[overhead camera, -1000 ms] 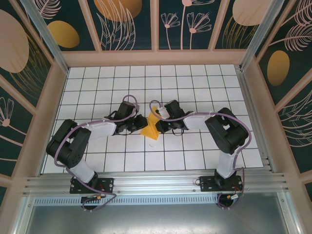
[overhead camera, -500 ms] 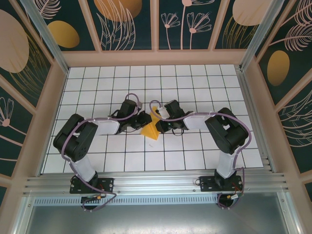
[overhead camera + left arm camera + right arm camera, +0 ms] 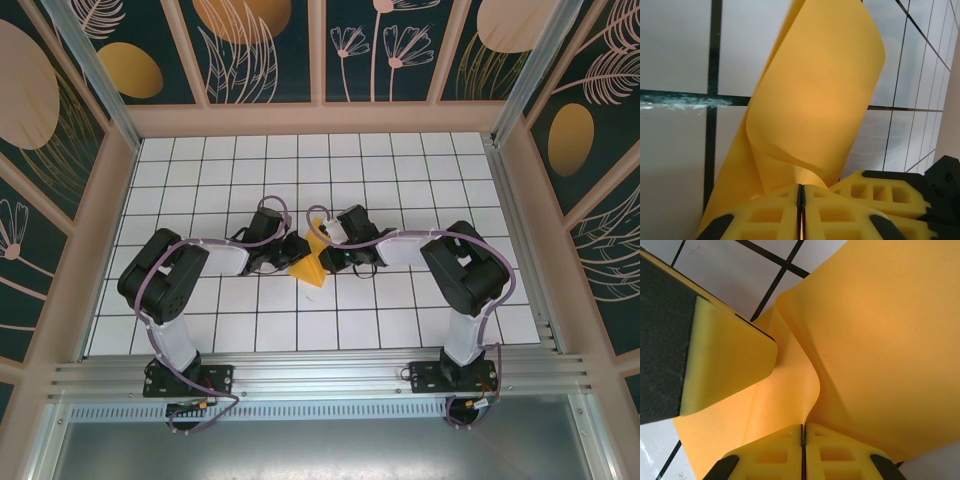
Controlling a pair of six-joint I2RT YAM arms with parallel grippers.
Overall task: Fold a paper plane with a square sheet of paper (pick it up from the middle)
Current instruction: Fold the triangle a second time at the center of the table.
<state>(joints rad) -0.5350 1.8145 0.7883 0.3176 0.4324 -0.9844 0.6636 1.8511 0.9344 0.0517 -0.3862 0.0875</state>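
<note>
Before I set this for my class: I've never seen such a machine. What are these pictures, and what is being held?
Two robot arms are bolted at the near edge of a white tiled table. The wide picture looks down from a fixed camera above and behind them. The two close-ups come from cameras on the wrists, looking along each arm's yellow fingers. Between the arms is the square sheet of paper, orange-yellow and curling upward. The left gripper and the right gripper are both shut on it.
</note>
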